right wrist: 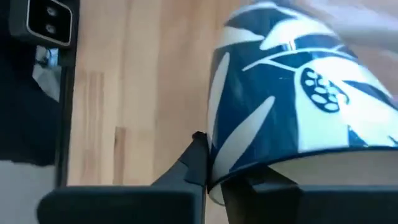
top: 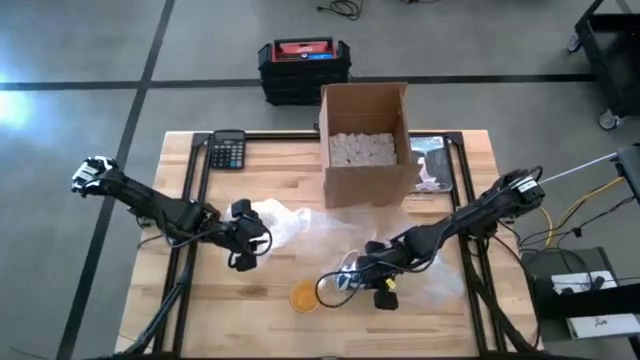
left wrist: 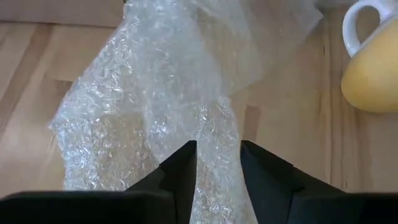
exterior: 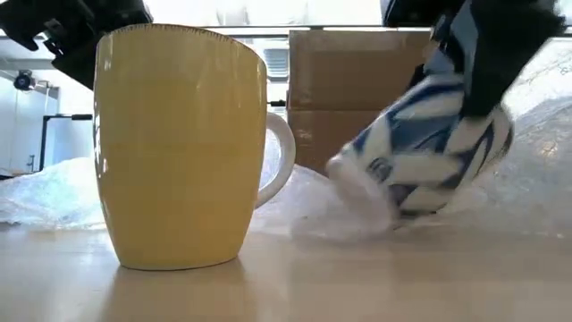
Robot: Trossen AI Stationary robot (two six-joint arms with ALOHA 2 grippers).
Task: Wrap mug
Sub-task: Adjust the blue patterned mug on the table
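From above, the right gripper sits near the front edge of the bench, gripping the blue-and-white mug just beside the yellow mug. The left gripper is toward the bench's left side, open and empty above the bubble wrap that spreads toward the middle. The step in hand looks like bringing the patterned mug onto the wrap; doing it well means keeping the sheet flat and taut while the mug is laid well inside its edge, clear of the yellow mug. At the back edge an open cardboard box holds pale packing pieces.

At bench level, the yellow mug stands upright, its inside hidden. The blue-and-white mug is tipped on its side, low over the wrap.

The left wrist view shows the jaws apart and empty above the bubble wrap.

The right wrist view shows the jaws clamped across the rim wall of the blue-and-white mug, one finger inside; whether anything lies in it cannot be seen.
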